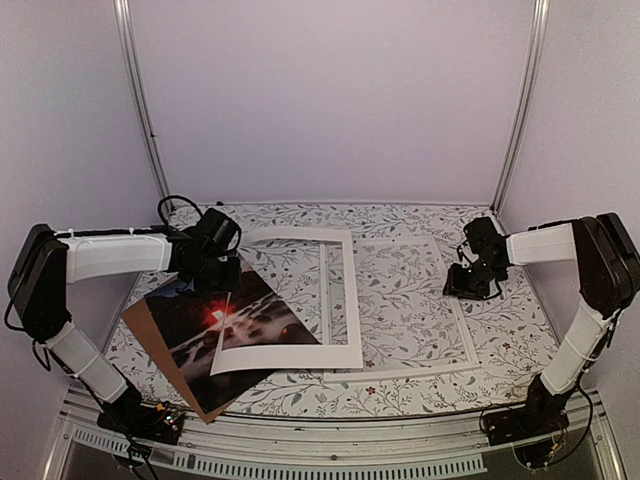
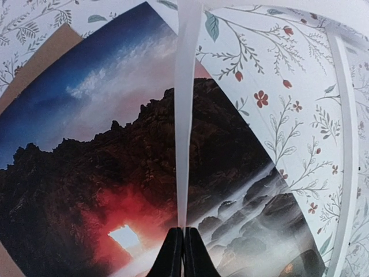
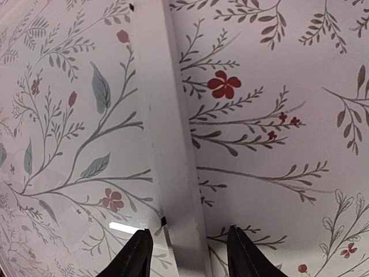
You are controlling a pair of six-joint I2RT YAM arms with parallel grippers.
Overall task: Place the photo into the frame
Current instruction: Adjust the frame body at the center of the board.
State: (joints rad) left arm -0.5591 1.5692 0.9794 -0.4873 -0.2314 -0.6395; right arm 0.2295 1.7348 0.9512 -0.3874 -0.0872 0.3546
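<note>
L wrist view only: left end effector clamped on mat edge. R wrist: right end effector apart, astride frame rail; photo left of frame.

photo on board, under mat, frame right

Readable text: none that I can make out in any view.
photo, ahead of my left fingers: picture only, no lettering.
white mat, edge-on at those fingertips: blank.
frame rail, between my right fingers: blank.
</note>
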